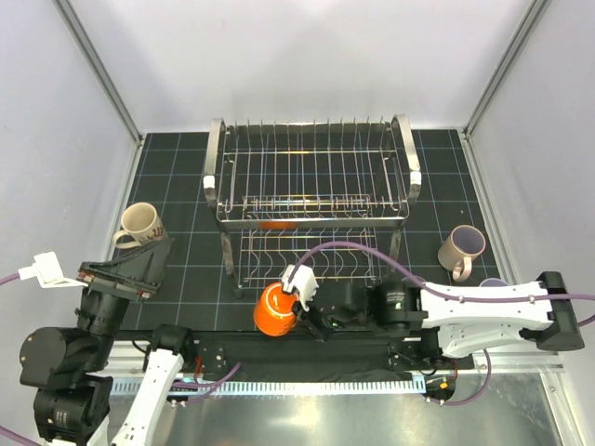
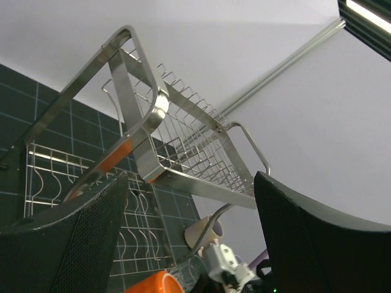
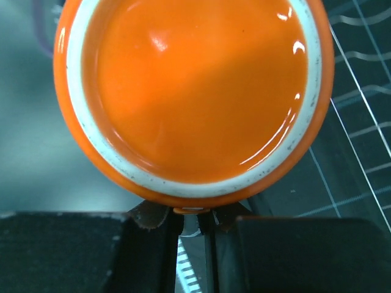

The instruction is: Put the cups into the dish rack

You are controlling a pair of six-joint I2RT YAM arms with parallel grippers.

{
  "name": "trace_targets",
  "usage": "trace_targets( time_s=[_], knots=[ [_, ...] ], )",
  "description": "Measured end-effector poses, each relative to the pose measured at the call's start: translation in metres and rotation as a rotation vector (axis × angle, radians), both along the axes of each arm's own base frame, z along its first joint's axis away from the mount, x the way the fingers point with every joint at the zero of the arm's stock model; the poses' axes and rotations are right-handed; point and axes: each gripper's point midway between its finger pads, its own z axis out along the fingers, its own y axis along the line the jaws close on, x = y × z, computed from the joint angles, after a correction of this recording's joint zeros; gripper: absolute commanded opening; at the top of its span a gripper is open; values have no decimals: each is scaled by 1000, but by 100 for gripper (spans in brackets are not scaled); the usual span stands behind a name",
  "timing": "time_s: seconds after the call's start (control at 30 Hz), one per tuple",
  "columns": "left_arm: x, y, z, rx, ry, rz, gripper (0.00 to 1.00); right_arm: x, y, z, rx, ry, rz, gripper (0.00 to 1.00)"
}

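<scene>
The chrome wire dish rack (image 1: 307, 181) stands at the middle back and also shows in the left wrist view (image 2: 183, 146). My right gripper (image 1: 299, 312) is shut on the handle of the small orange cup (image 1: 274, 309), in front of the rack's lower tier. In the right wrist view the cup's underside faces the camera, with the gripper (image 3: 194, 215) pinching its handle. My left gripper (image 1: 158, 247) is open and empty in its wrist view (image 2: 190, 183), much higher than the cream mug (image 1: 139, 225). The beige-pink mug (image 1: 462, 249) stands at the right. The lavender tumbler (image 1: 493, 282) peeks from behind my right arm.
Grey walls enclose the dark grid mat (image 1: 177, 186) on three sides. My right arm (image 1: 483, 311) stretches across the near edge. The left wrist view shows the beige-pink mug (image 2: 204, 231) and the orange cup (image 2: 153, 284) beyond the rack. A clear glass also shows there.
</scene>
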Motion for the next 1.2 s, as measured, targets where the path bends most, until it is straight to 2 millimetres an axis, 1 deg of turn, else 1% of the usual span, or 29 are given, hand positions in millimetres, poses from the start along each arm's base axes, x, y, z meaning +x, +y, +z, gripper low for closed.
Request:
trace_targets(
  time_s=[0.03, 0.1, 0.13, 0.2, 0.27, 0.37, 0.47, 0.53, 0.67, 0.87, 1.07, 1.2],
  knots=[
    [2, 0, -3, 3, 11, 3, 80, 3, -5, -19, -32, -3, -22, 4],
    [5, 0, -10, 6, 34, 8, 80, 11, -15, -51, -91, -22, -72, 4],
    [7, 1, -14, 7, 47, 10, 80, 16, -18, -62, -113, -39, -98, 4],
    [12, 0, -22, 11, 74, 11, 80, 28, -22, -74, -135, -82, -147, 4],
    [15, -1, -31, 16, 101, 11, 80, 41, -19, -75, -108, -139, -195, 4],
    [19, -1, -40, 21, 129, 11, 80, 63, -14, -67, -53, -210, -275, 4],
    [19, -1, -45, 24, 149, 13, 80, 93, -16, -58, 7, -249, -390, 4],
    [19, 0, -47, 25, 155, 17, 80, 114, -25, -57, 31, -272, -474, 4],
    [19, 1, -51, 26, 164, 23, 80, 141, -49, -67, 23, -302, -595, 4],
    [22, 1, -59, 39, 184, 28, 80, 157, -80, -87, -19, -323, -705, 4],
    [26, 1, -68, 43, 208, 28, 79, 177, -110, -96, -28, -313, -858, 4],
    [26, 1, -68, 43, 208, 28, 79, 184, -121, -103, -42, -301, -906, 4]
  ],
)
